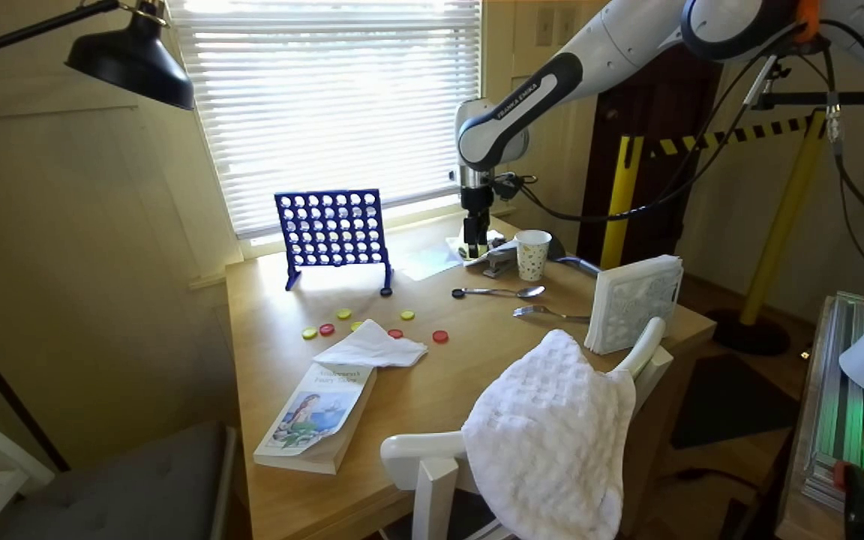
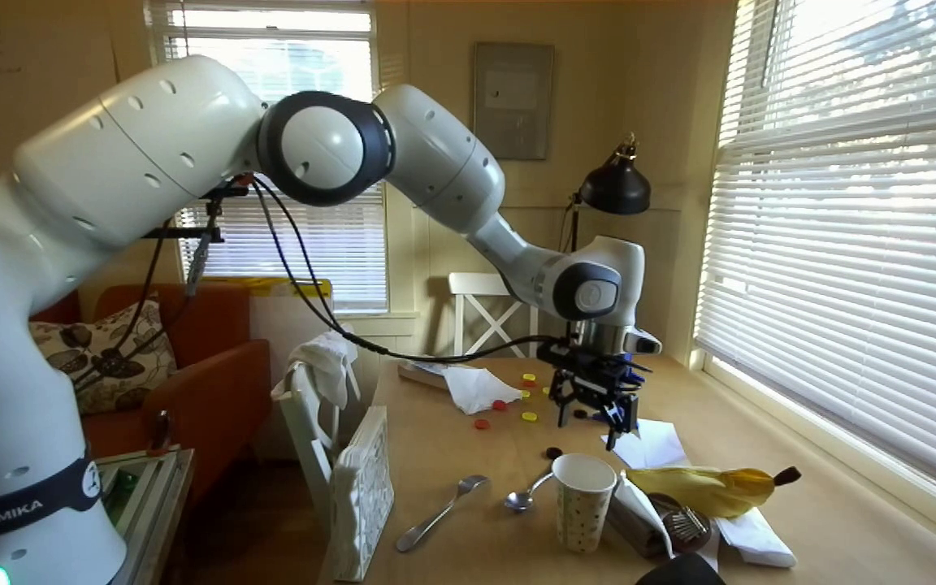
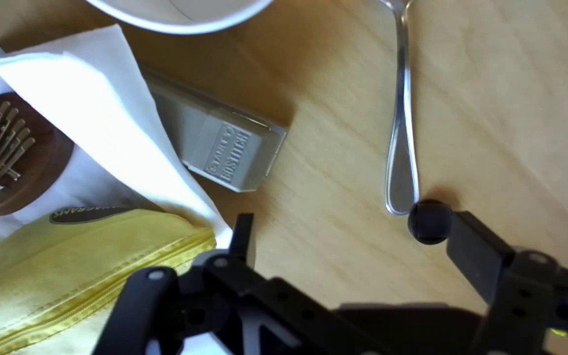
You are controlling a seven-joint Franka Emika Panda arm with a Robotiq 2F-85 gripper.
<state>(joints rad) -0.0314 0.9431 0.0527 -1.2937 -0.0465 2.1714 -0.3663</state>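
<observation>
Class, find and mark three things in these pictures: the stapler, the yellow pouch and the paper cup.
Stapler [image 3: 225, 148]: wrist view, on its raised lettering.
Yellow pouch [image 3: 82, 259]: wrist view, on its fabric side.
Paper cup [image 2: 583, 508]: in an exterior view, on its outer wall.

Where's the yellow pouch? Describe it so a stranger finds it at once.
Start at the wooden table beside the big window. From the speckled paper cup on it, look toward that window to some white papers; the pouch lies among them. It is the yellow, zippered one, unlike its neighbours, a grey stapler and a round brown metal-tined object.
</observation>
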